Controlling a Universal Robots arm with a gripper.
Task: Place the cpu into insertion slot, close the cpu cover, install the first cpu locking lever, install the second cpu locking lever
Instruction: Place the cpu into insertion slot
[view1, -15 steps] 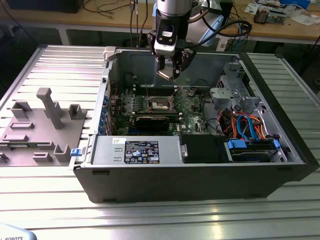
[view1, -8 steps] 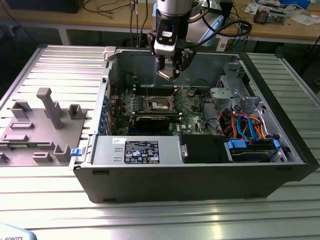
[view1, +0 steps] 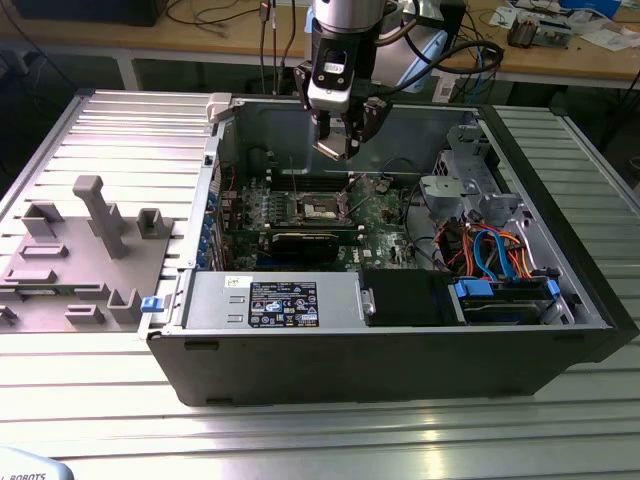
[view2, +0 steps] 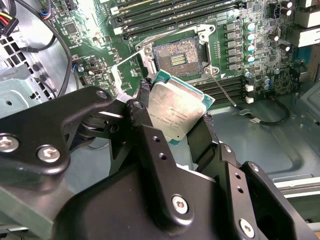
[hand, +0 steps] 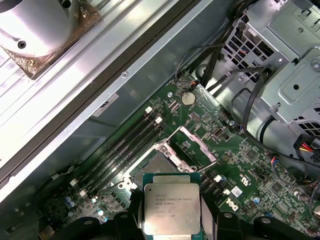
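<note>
Ribbed metal desk carries an open black computer case lying on its side, with a grey fixture tray beside it on the exterior view's left. Claw hangs inside the case opening, above the green board. Its two black fingers are closed part-way onto opposite edges of the cpu, which is held clear of the board, silvery face toward both wrist cameras. Small dark print is present on that face. Socket lies just beyond the cpu and is unoccupied, its contact field exposed. The cpu cover stands swung up from the socket, open. Memory slots run alongside the socket, and a coin cell sits farther along the board. Power supply at the case's near wall bears a dark label and a white label. Blue cables lie at the exterior view's right.
</note>
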